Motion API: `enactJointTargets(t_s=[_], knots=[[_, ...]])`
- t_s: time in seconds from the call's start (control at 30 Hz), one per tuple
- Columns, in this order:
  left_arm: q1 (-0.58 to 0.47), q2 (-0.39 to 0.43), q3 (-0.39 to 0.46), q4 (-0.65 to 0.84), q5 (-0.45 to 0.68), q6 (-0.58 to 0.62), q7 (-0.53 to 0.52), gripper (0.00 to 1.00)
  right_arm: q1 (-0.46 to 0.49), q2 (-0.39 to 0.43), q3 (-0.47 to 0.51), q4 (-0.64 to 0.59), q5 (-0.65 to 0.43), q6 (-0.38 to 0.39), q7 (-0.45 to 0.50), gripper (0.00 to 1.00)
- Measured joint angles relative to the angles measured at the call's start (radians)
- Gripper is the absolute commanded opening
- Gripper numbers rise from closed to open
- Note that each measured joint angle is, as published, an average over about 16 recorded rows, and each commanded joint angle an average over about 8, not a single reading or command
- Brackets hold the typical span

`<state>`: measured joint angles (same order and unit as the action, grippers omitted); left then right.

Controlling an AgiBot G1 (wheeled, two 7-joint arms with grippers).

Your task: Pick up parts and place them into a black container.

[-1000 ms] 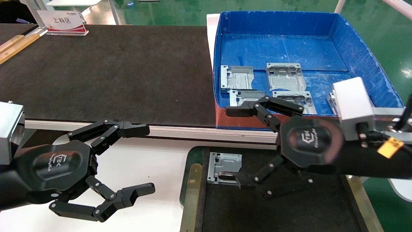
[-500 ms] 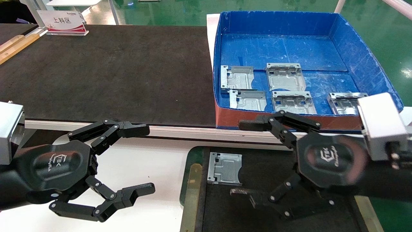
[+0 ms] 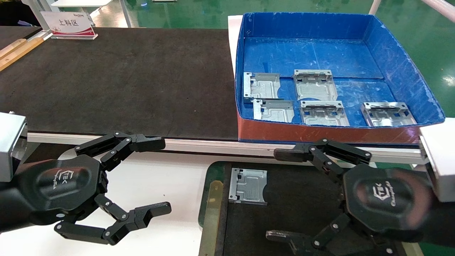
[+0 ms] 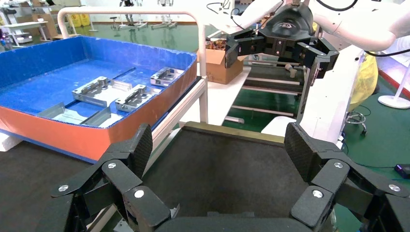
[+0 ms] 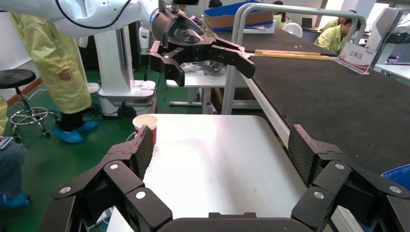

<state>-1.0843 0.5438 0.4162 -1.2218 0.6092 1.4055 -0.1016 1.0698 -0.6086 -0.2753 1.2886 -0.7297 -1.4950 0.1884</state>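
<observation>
One silver part (image 3: 247, 186) lies flat at the far left corner of the black container (image 3: 212, 170), which has a matte floor and a green rim. Several more parts (image 3: 315, 84) lie in the blue box (image 3: 391, 53); they also show in the left wrist view (image 4: 96, 89). My right gripper (image 3: 273, 195) is open and empty above the container, to the right of the part and apart from it. My left gripper (image 3: 164, 175) is open and empty over the white table (image 3: 170, 177), left of the container. The left wrist view looks across the container floor (image 4: 227, 169).
A large black mat (image 3: 124, 78) covers the far table. A sign (image 3: 69, 24) stands at its far left. The blue box's red front (image 3: 320, 133) stands just beyond the container. A red paper cup (image 5: 145, 123) sits at the white table's edge (image 5: 217, 159).
My right gripper has drawn back towards me and to the right, away from the part in the container, staying open. The part stays where it lay. The left arm has not moved.
</observation>
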Motion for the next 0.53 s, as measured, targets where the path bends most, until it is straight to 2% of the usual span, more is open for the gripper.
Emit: enactJointTargets(t_s=[0.53], knots=[[0.0,0.0,0.0,0.0,0.0,0.0,0.0,1.0,-0.003,0.002,0.003,0.002,0.001,0.001,0.002,1.0]])
